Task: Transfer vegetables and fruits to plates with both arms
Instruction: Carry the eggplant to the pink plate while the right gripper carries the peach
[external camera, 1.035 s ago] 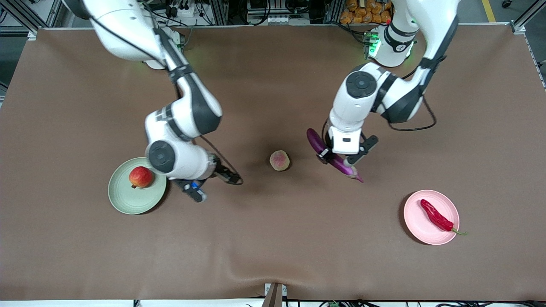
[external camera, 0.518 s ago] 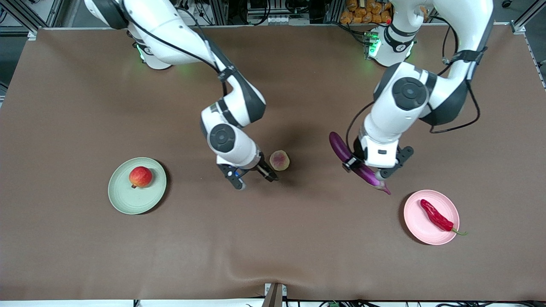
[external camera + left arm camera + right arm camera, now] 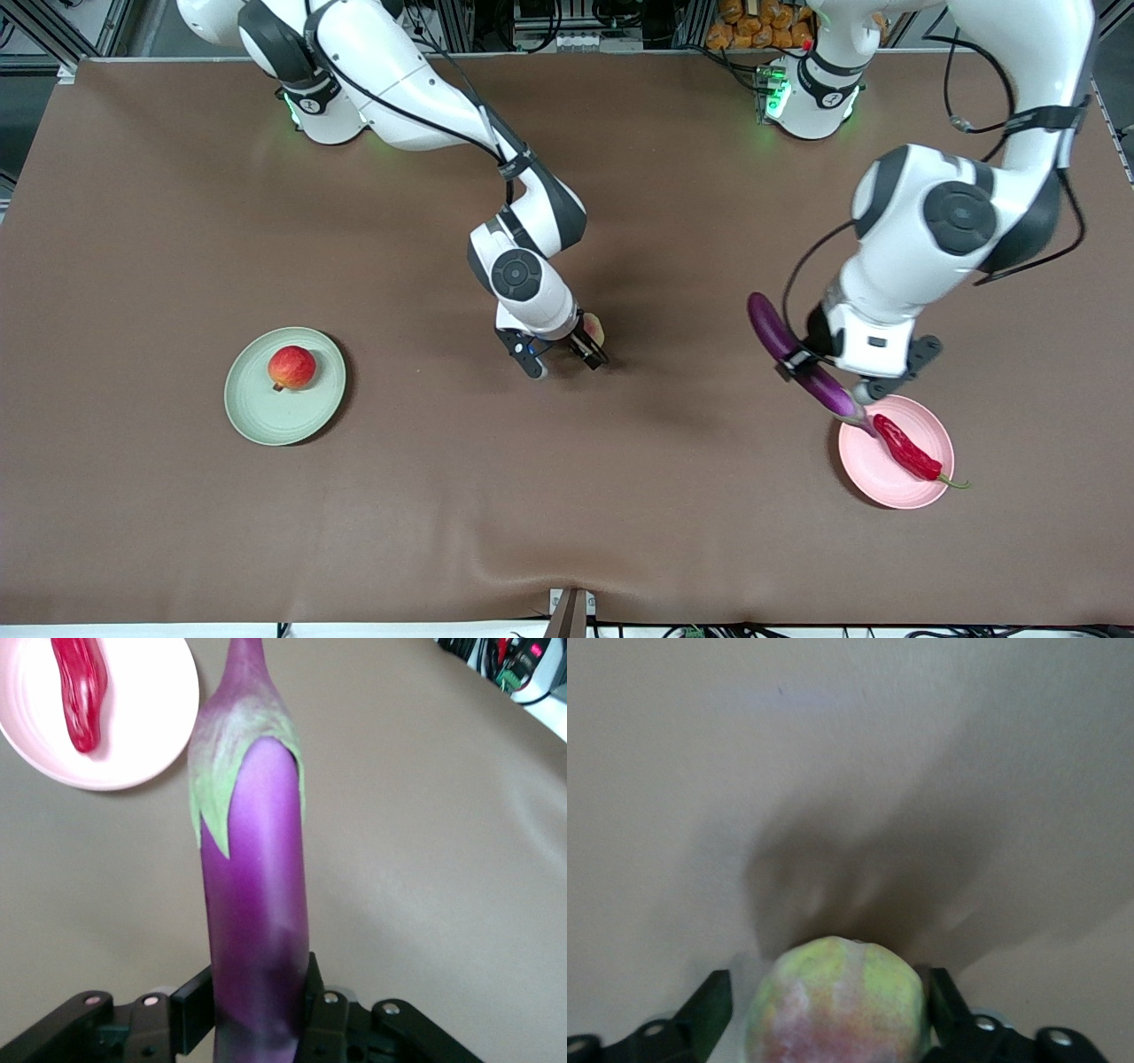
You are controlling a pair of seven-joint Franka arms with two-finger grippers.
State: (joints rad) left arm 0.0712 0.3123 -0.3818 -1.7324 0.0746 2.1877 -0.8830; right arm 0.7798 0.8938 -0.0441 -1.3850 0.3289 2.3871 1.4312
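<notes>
In the front view your left claw (image 3: 842, 372) pinches the eggplant (image 3: 802, 359) over the surface beside the pink plate (image 3: 895, 461), its stem end tilted down over that plate's rim near the chili (image 3: 905, 447). Your right claw (image 3: 563, 350) covers most of the peach (image 3: 595, 330). The pomegranate (image 3: 291, 367) sits on the green plate (image 3: 266, 416), with open surface all round.

The left wrist view shows the eggplant (image 3: 255, 912) pointing lengthwise away from the fingers (image 3: 190, 1019).

In the right wrist view the spread fingers (image 3: 709, 1010) flank the peach (image 3: 837, 1005); you can't tell whether they touch it.
</notes>
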